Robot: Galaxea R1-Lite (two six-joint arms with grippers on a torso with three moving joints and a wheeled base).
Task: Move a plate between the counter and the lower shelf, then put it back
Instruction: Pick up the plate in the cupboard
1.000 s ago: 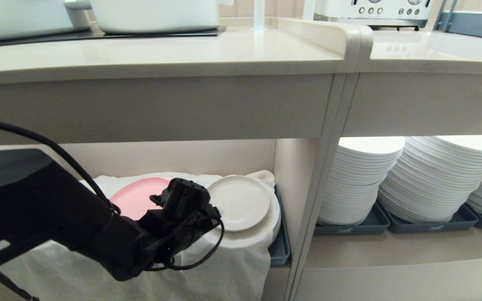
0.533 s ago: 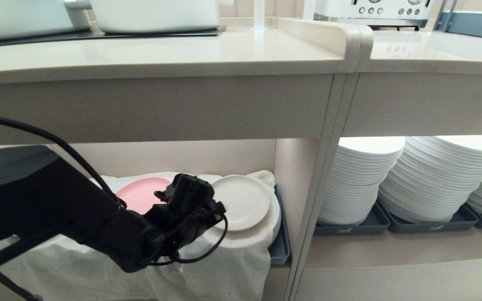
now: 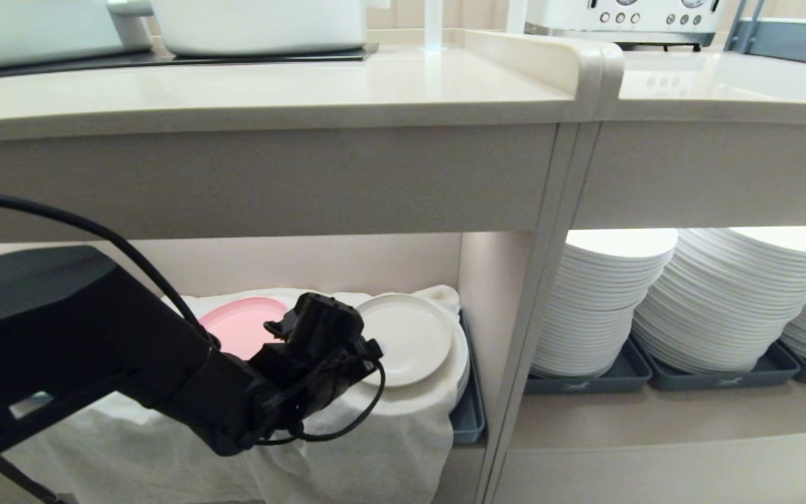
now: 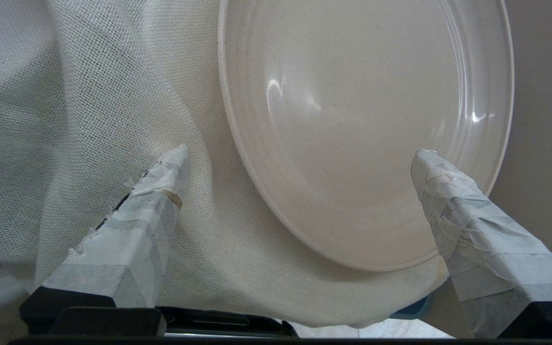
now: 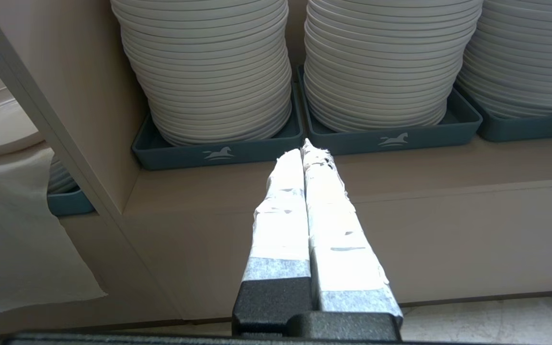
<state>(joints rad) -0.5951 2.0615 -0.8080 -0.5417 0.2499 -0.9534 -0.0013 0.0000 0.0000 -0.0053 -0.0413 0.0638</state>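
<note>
One plate (image 3: 406,339), the small cream one, is lying in the lower shelf (image 3: 284,262) on top of the white cloth (image 3: 375,448), just ahead of the left hand (image 4: 300,155). That hand is spread wide and grasping nothing: in the left wrist view one taped finger (image 4: 161,187) is sitting over the cloth to one side of the plate's rim and the other is hanging over the plate's inner face, so the rim is lying between them, though contact cannot be confirmed. Judging by this, the trip down from the tabletop (image 3: 270,87) looks finished, and the return is what is left: closing on the rim, lifting clear of the bay and setting the plate back up top.

The plate is glossy and faintly speckled, round, with a low upright rim and a few soft highlights. The cloth is a loose open weave, draped in folds over whatever it is covering, and should be yielding under pressure. A pink plate (image 3: 238,327) is lying beside the hand on the same cloth. The tabletop is smooth and beige with a rounded lip.

The right hand (image 5: 304,148) is parked with its fingers pressed together, empty, facing the stacked white plates (image 5: 218,72) in their grey trays.
</note>
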